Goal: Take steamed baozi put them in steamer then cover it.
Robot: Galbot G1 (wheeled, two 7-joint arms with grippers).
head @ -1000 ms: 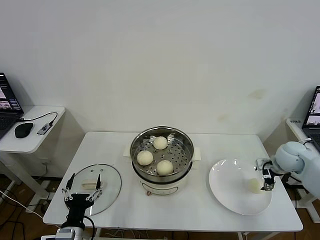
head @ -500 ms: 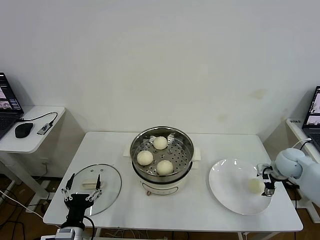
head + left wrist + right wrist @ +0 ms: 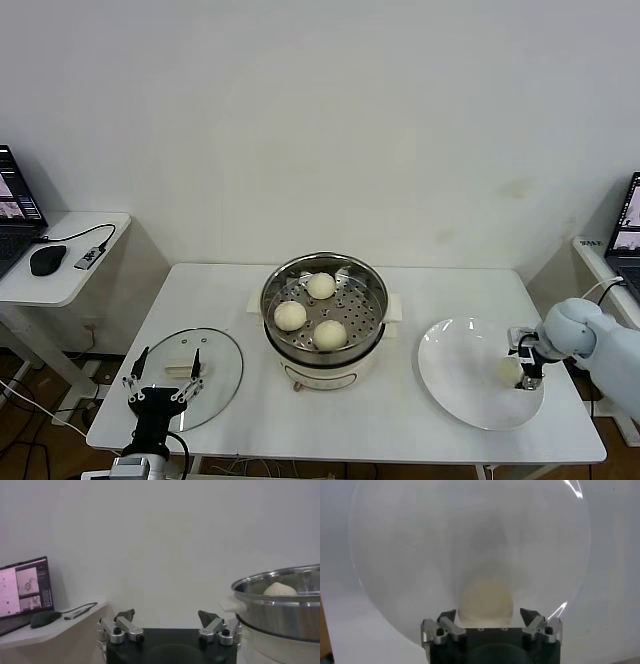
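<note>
The steel steamer [image 3: 324, 312] on its white base stands mid-table with three cream-white baozi [image 3: 329, 334] on its perforated tray. A fourth baozi [image 3: 508, 369] lies on the white plate [image 3: 470, 380] at the right. My right gripper [image 3: 524, 362] is open and low over the plate, its fingers on either side of that baozi [image 3: 485, 601]. The glass cover [image 3: 183, 376] with its white handle lies flat at the table's front left. My left gripper [image 3: 164, 377] is open and parked at the cover's near edge. The left wrist view shows the steamer [image 3: 280, 602] with one baozi [image 3: 280, 588].
A side table [image 3: 60, 260] at the left holds a laptop, a mouse [image 3: 47, 259] and a cable. Another laptop [image 3: 627, 228] stands at the far right. A white wall is behind the table.
My right gripper has moved in towards the baozi on the plate and now has its fingers around it. The left arm, steamer and cover have not moved.
</note>
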